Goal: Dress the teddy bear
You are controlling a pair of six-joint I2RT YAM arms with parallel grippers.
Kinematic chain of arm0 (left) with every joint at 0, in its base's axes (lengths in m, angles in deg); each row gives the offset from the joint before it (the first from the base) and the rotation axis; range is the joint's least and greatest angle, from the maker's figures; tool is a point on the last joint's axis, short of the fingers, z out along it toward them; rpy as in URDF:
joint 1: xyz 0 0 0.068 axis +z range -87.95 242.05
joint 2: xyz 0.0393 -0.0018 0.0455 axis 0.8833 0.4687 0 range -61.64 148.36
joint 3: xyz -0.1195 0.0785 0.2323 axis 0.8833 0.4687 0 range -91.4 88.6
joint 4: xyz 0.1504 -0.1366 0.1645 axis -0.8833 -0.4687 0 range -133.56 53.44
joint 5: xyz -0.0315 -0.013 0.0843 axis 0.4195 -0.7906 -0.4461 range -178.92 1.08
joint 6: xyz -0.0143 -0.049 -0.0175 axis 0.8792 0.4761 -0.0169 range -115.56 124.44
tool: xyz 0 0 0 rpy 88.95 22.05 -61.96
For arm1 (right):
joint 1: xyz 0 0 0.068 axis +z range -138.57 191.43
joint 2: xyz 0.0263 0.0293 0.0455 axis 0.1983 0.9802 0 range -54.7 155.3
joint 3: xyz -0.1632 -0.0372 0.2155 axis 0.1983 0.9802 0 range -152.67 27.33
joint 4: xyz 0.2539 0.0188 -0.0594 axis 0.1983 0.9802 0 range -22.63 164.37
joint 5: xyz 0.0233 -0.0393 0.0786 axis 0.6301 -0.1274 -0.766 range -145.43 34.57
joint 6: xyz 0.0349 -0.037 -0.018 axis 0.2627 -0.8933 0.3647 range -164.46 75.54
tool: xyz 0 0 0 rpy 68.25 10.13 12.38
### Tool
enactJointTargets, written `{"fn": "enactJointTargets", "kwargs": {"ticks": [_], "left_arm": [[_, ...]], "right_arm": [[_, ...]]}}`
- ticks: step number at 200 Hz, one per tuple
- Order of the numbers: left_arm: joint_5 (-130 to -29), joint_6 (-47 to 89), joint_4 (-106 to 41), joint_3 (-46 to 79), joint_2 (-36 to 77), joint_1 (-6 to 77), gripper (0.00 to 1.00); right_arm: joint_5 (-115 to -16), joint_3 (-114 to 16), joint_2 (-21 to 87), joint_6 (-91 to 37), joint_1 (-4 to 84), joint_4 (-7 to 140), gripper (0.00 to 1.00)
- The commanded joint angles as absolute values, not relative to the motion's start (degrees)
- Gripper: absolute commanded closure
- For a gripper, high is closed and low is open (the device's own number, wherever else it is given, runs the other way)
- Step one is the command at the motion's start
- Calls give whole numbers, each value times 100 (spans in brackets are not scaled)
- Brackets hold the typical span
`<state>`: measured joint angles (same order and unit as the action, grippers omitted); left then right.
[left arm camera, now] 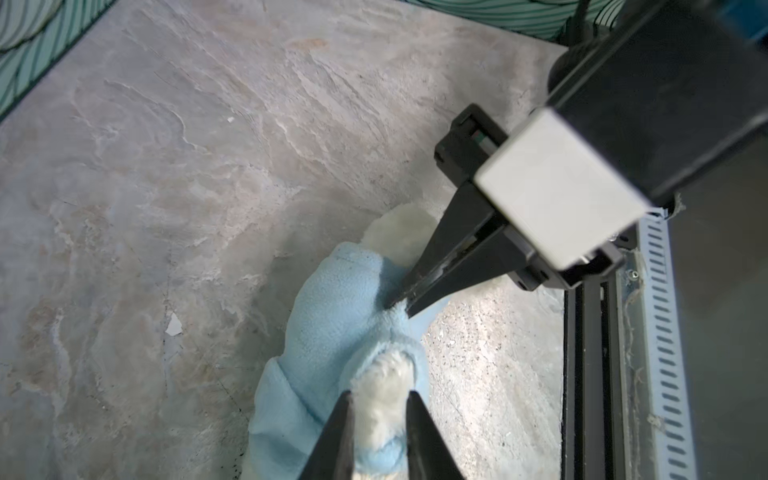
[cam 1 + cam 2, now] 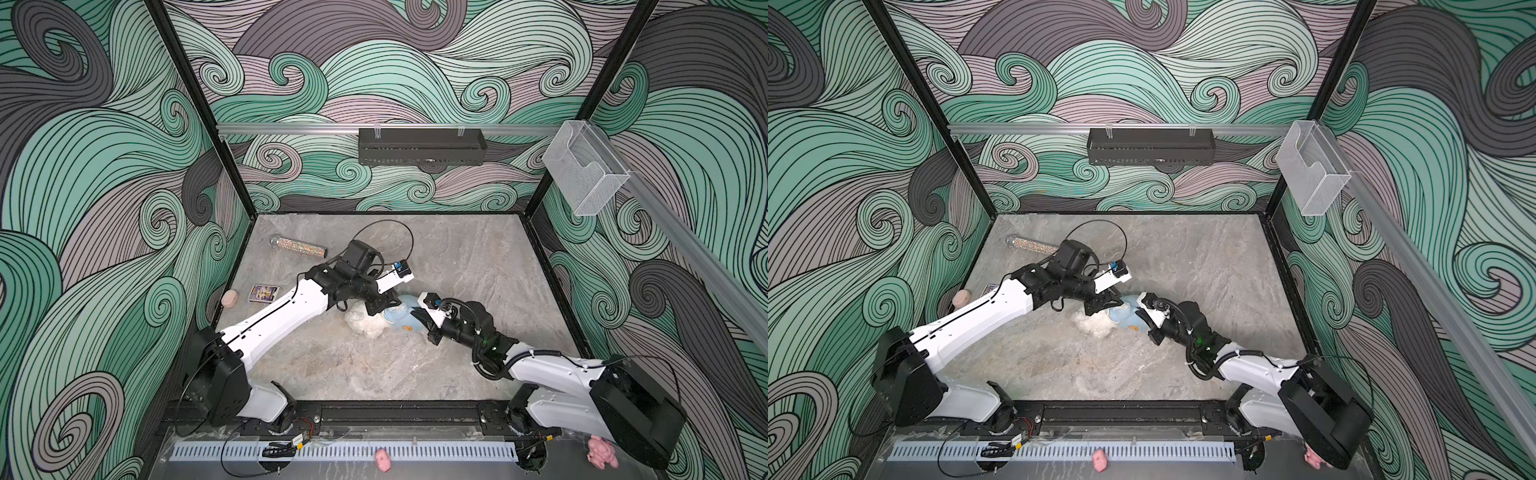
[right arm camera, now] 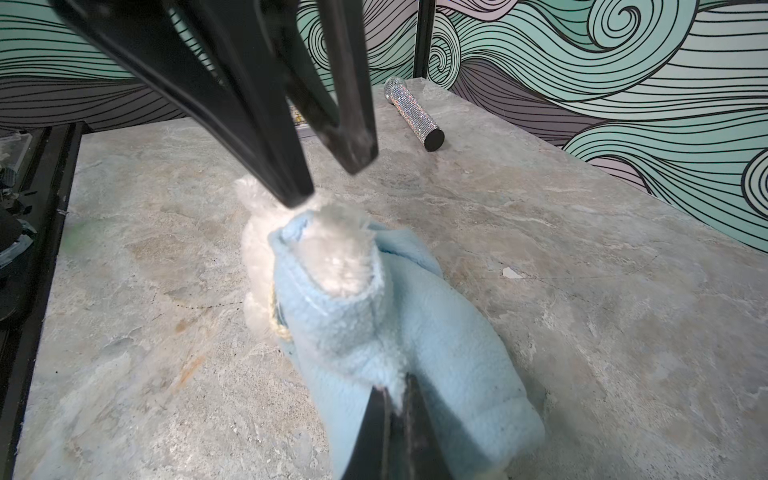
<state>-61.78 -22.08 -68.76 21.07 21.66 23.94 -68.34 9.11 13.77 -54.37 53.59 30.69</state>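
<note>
The teddy bear (image 2: 365,323) lies in the middle of the table (image 2: 374,374), light, soft and floppy, partly inside a blue fleece jacket (image 3: 436,353). The right gripper (image 3: 395,384) is clamped on the fleece. The jaws of the left gripper (image 1: 379,399) stand apart astride a paw (image 1: 386,372). Cuffs and paws probably give the surest hold.

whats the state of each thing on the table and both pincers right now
teddy bear, lying down, partly dressed, one furry limb out through a garment opening
blue garment, partly on the bear, bunched
left pincer, part open, tips at that limb's end
right pincer, shut on the blue garment
glitter microphone, lying on its side
card box, lying flat
</note>
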Motion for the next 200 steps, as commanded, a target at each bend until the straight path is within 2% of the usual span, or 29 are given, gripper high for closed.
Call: {"fn": "enactJointTargets", "kwargs": {"ticks": [1, 68, 158, 200], "left_arm": [[-6191, -2636, -7425, 1811, 2453, 2309, 76], [-6017, -2846, -7511, 1674, 2653, 2191, 70], [-6826, -3301, -7908, 1383, 3173, 1961, 68], [-6888, -3450, -8351, 1470, 3424, 1814, 63]], "right_arm": [[-6928, 988, 1344, -5567, 5371, 2950, 100], [-6899, 994, 1373, -5562, 5371, 2949, 100], [-6884, 992, 1392, -5435, 5371, 2873, 100], [-6792, 970, 1386, -4785, 5332, 2534, 100]]}}
